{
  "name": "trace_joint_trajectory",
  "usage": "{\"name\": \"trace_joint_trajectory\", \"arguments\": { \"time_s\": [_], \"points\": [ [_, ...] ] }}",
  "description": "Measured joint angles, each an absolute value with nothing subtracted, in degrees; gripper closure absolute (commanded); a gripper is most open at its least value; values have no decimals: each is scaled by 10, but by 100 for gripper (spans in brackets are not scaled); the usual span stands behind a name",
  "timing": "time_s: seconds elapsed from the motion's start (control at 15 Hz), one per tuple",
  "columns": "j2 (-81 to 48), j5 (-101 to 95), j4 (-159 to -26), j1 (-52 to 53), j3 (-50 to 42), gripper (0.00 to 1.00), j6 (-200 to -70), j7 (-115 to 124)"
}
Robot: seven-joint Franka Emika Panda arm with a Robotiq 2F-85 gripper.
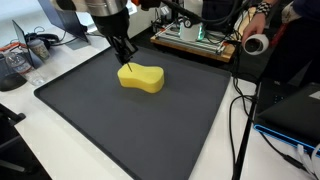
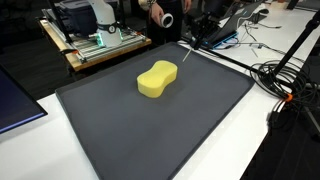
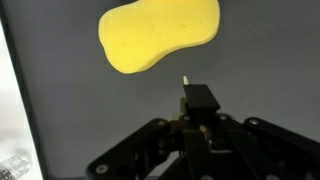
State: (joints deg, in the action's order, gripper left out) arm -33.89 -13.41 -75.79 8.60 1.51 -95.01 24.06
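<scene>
Pinching a thin pale-tipped stick (image 3: pixel 184 80), the gripper (image 3: pixel 198 100) has its jaws pressed together just beside the yellow sponge (image 3: pixel 160 35) on the dark mat (image 1: pixel 190 120). In the wrist view the sponge lies toward twelve o'clock, its long axis running roughly eight to two.

A sponge (image 1: pixel 141 78) lies on the mat (image 1: pixel 120 130), near the mat's middle and a little toward its far edge in an exterior view. The gripper (image 1: pixel 128 62) hangs above the mat, just beside the sponge's end nearest that far edge. A board of electronics (image 1: pixel 195 40) sits beyond the mat's far edge. Cables (image 1: pixel 240 115) run beside the mat.
</scene>
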Motion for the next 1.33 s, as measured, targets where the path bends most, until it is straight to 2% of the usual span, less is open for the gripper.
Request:
{"name": "trace_joint_trajectory", "arguments": {
  "time_s": [0.13, 0.2, 0.4, 0.47, 0.8, 1.33],
  "points": [
    [-338, -116, -742, 70, 10, 97, -926, 211],
    [-338, -109, -732, 64, 7, 88, -912, 203],
    [-339, -107, -730, 63, 3, 88, -910, 200],
    [-341, -107, -730, 66, 3, 97, -910, 201],
    [-351, -99, -716, 64, 1, 97, -897, 195],
    [-460, 18, -583, 4, 2, 97, -782, 106]
  ]
}}
